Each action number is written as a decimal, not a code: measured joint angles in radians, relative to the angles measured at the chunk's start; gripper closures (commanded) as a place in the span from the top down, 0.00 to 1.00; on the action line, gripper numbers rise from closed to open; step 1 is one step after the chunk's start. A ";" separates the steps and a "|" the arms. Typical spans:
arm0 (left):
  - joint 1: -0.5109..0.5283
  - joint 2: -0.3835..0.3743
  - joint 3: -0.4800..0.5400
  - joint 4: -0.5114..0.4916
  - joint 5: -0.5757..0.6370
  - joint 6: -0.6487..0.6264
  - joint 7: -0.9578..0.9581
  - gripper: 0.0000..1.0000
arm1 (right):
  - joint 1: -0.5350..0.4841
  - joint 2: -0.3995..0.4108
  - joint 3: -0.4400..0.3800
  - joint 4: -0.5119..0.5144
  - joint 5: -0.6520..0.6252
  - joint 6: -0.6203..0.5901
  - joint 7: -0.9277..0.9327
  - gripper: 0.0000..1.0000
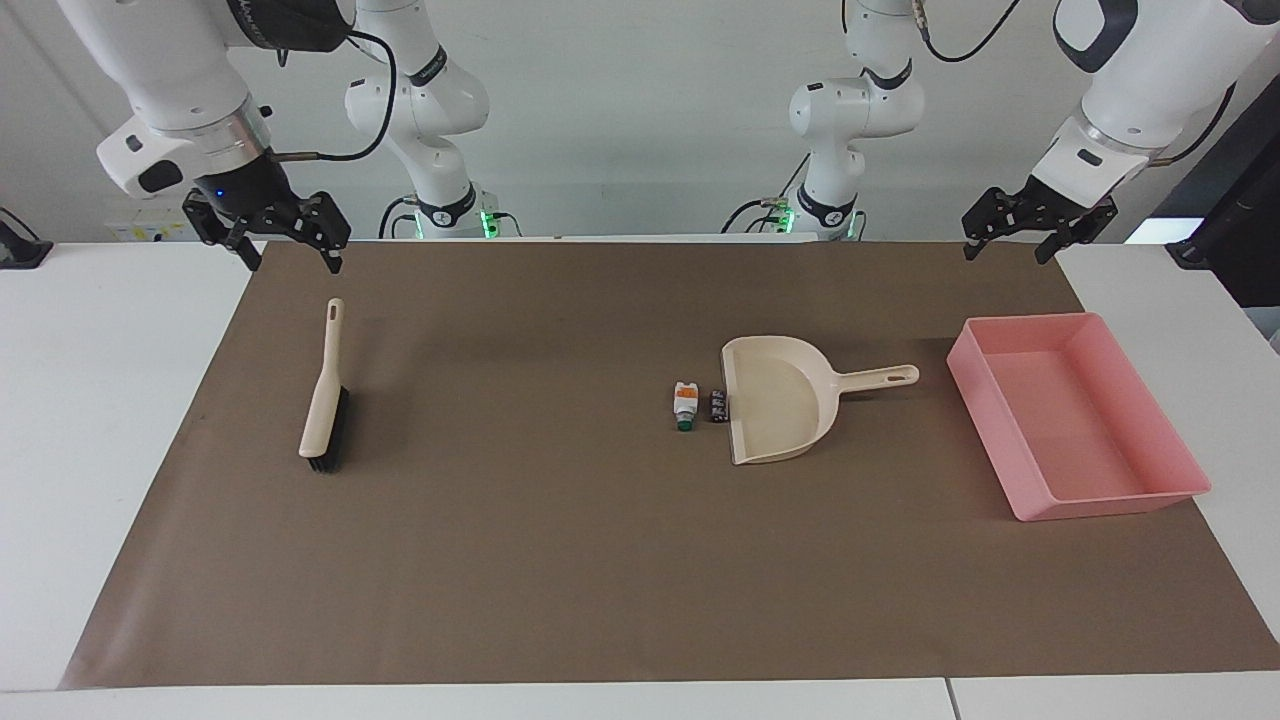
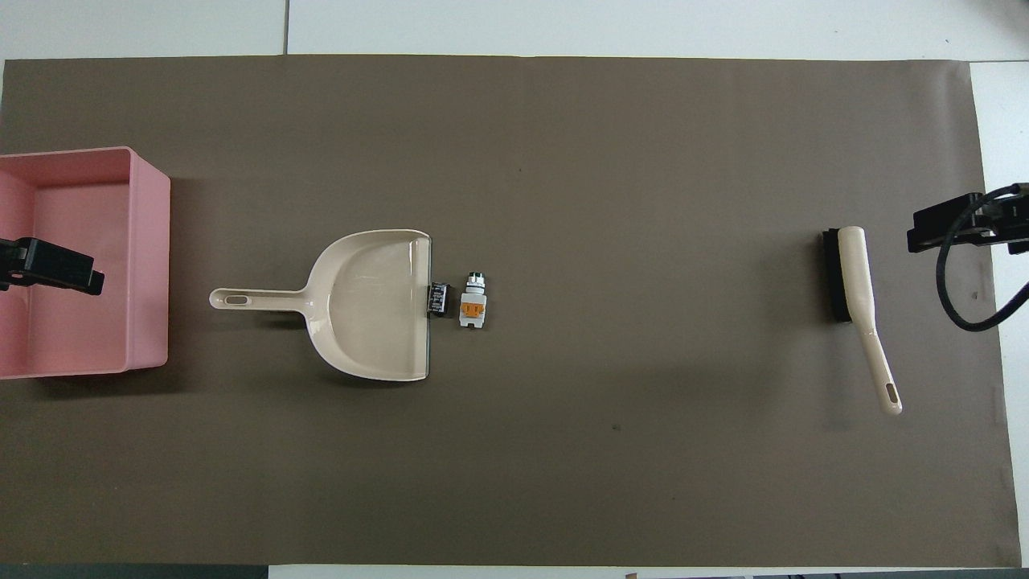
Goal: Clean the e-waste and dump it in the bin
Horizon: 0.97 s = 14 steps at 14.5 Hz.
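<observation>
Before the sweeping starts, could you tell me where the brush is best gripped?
Grip the brush by its slim beige handle, coming straight down from above. It lies flat with the bristles to one side, handle pointing toward the robots, near the right gripper.

- left gripper (image 1: 1040, 232) hangs raised at its own end of the table, fingers spread, arm waiting.
- right gripper (image 1: 285, 240) hangs raised at its end, fingers spread.
</observation>
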<state>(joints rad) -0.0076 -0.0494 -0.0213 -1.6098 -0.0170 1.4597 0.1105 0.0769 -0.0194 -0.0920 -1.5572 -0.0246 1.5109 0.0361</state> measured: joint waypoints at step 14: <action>0.000 0.000 0.000 0.000 0.000 -0.005 0.000 0.99 | -0.041 -0.039 -0.012 -0.123 0.000 0.074 0.000 1.00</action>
<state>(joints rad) -0.0076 -0.0495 -0.0213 -1.6098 -0.0170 1.4548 0.1105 0.0360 -0.0586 -0.1038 -1.6804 -0.0246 1.5845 0.0361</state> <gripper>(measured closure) 0.004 0.000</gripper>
